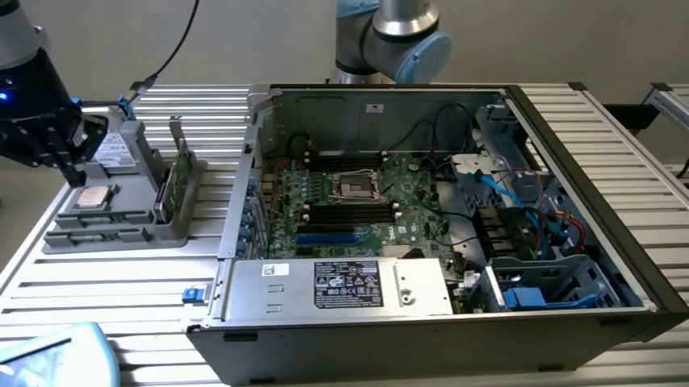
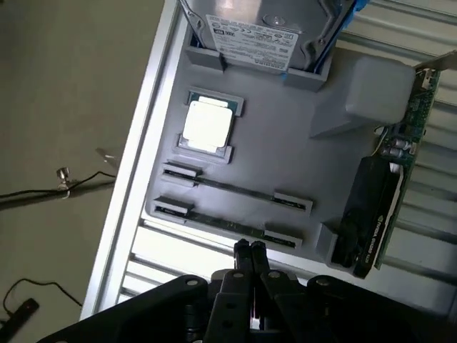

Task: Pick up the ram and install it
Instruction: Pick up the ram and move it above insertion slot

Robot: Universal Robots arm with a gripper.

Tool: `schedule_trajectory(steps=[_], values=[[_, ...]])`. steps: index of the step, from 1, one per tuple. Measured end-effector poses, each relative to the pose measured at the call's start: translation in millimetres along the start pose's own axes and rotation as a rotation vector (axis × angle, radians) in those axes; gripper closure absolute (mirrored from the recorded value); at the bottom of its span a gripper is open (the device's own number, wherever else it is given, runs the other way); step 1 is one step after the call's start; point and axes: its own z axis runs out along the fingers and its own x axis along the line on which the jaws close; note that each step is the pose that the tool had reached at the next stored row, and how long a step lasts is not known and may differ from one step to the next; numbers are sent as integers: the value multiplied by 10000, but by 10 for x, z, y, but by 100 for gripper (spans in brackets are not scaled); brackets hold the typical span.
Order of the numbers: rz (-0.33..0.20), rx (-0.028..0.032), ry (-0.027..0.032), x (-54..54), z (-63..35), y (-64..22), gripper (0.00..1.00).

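Over at the exterior view's upper left the gripper [image 1: 73, 176] hangs above a grey parts holder [image 1: 161, 230] that sits on the ribbed metal table [image 1: 97, 298]. In the wrist view its two dark fingers [image 2: 241, 251] are pressed together with nothing between them, and the tips appear over the holder's outer edge.

The ram [image 1: 97, 236] lies on edge in the holder's outermost slot, at the exterior view's left. It is a thin green strip [image 2: 218, 224], and the closed fingertips are in the air, well clear of it. A second stick [image 2: 235, 189] sits in the next slot, parallel to the first.

Beyond those, a square silver processor [image 2: 208, 127] rests in its own pocket. A hard drive [image 2: 257, 32] stands at the holder's far end, and a green card with a metal bracket [image 2: 385, 207] stands upright along one side.

The open computer case [image 1: 603, 201] takes up the centre and right of the exterior view — motherboard [image 1: 356, 201] exposed, its silver power supply [image 1: 334, 286] along the near edge.
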Motion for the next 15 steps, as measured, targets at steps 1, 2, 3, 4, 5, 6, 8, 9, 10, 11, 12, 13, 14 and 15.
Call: schedule_trajectory(steps=[1, 2, 3, 4, 5, 6, 8, 9, 10, 11, 12, 13, 14, 15], values=[[-180, 14, 7, 0, 1, 0, 90], [-353, 28, 14, 0, 1, 0, 90], [-549, 43, 20, 0, 2, 0, 90], [-723, 57, 27, 0, 2, 0, 90], [-907, 71, 33, 0, 3, 0, 90], [-1082, 85, 40, 0, 3, 0, 90], [-1439, 113, 53, 0, 4, 0, 90], [-1630, 128, 60, 0, 5, 0, 90], [-1809, 141, 66, -1, 6, 0, 90], [-1995, 144, 69, 0, 6, 0, 90], [-2185, 135, 66, -1, 6, 0, 90], [-2368, 112, 58, 0, 7, 0, 90], [-2558, 78, 44, 0, 8, 0, 90], [-2736, 43, 27, -1, 10, 0, 90]])
